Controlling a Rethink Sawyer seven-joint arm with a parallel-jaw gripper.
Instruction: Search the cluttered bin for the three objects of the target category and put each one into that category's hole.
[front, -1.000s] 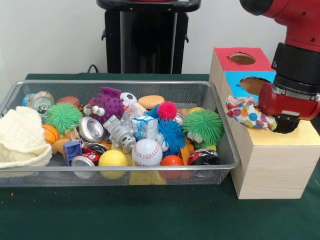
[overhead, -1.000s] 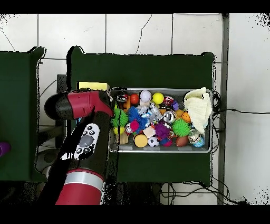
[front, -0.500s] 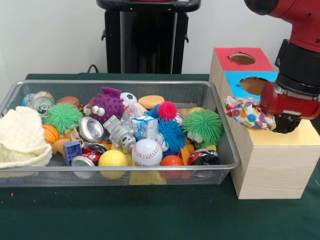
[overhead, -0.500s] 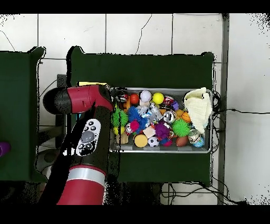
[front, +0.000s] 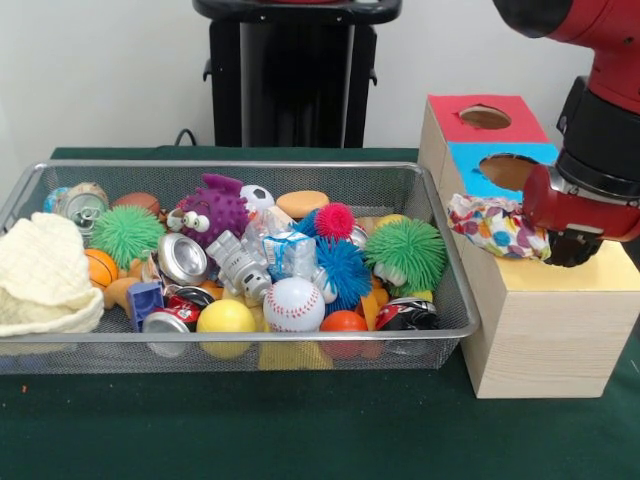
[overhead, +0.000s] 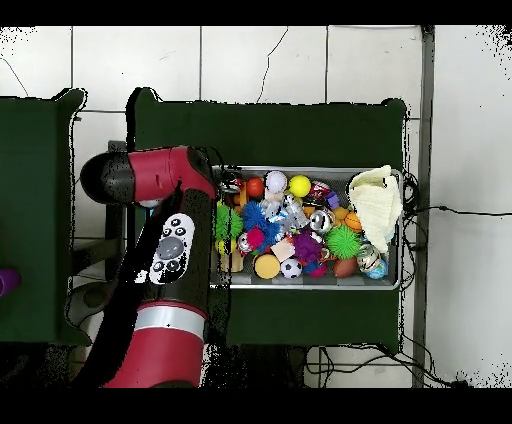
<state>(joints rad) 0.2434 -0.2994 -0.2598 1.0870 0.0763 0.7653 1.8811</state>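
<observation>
**Cloth at the yellow hole: finish the drop cleanly**

Wood-sided sorting box (front: 540, 335) stands nearest on the right, just beside the wire bin (front: 230, 345). On its yellow top the patterned cloth (front: 497, 226) lies bunched at the rim of the nearest hole, and the gripper (front: 570, 245) sits low over that hole, touching the cloth's right end. The black fingers show below the red wrist housing in the front view, still clamped on the fabric.

To do this step well, I judge the cloth needs to go fully over the opening before it is let go, since most of the bundle lies to the left of the hole on the lid and could snag there or slide off toward the bin. A short push down through the opening, then a straight lift, should keep the trailing fabric from being dragged back out.

Farther back, the blue hole (front: 508, 170) and red hole (front: 484, 117) stand open. In the bin, the cream cloth (front: 42, 275) is heaped at the left end, an easy next pick if fabric is the category.

Against the earlier frames, the cloth and gripper sit almost where they were in the front view; overhead, the arm (overhead: 170, 260) has swung its elbow slightly, covering more of the box.
</observation>
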